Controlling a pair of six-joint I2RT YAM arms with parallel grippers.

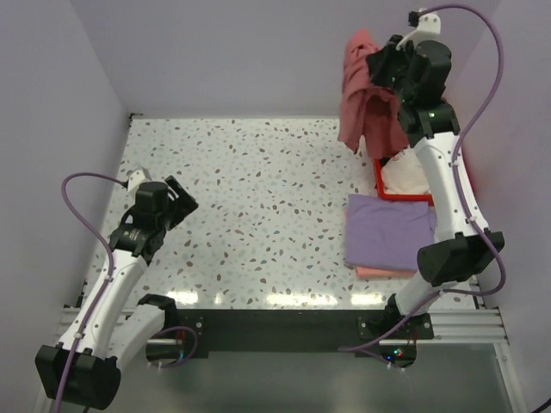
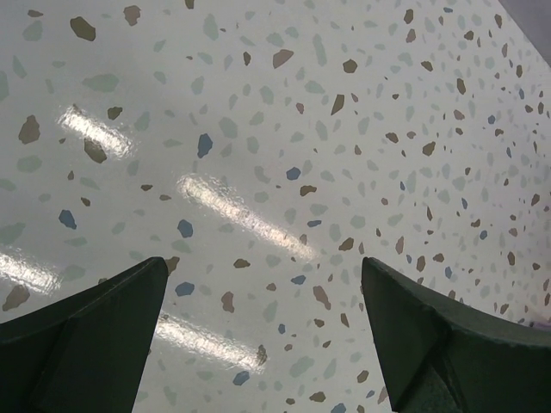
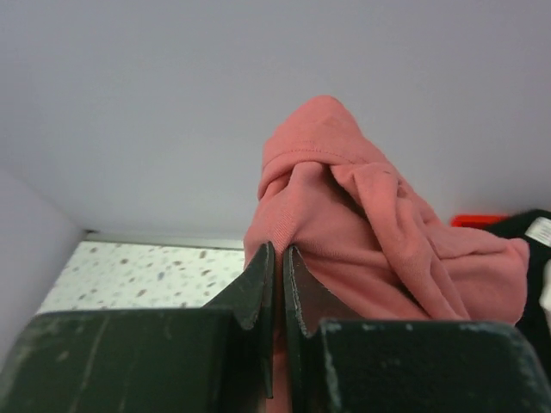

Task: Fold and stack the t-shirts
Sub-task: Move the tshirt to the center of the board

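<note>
Dusty red t-shirt (image 1: pixel 366 107): item in hand. It is gripped at a bunched fold between the right jaws, which are closed down to a thin slit on the cloth. It hangs crumpled in the air at the far right corner, above the far end of the red tray (image 1: pixel 379 182). Whether its lower edge touches the tabletop (image 1: pixel 258 198) cannot be told. Lavender t-shirt (image 1: pixel 389 231): folded flat on the right side of the tabletop, just near of the tray. It rests on a folded pale pink t-shirt (image 1: pixel 379 273), of which only the near edge shows. White cloth (image 1: pixel 405 175): lies in the tray, unfolded. Black cloth (image 3: pixel 538 249): seen beside the red shirt in the right wrist view, with a white label, position otherwise unclear. Left jaws: wide apart and empty, poised over bare speckled tabletop at the near left, well apart from every garment. Step, as judged: two shirts folded and stacked, with the third raised from the tray and not yet laid out. Next move, as judged: carry the red shirt left to the open middle of the tabletop and spread it flat. Because the hold is on a bunch rather than an edge, the left jaws will probably need to take a shoulder or hem to pull the cloth open before folding.
</note>
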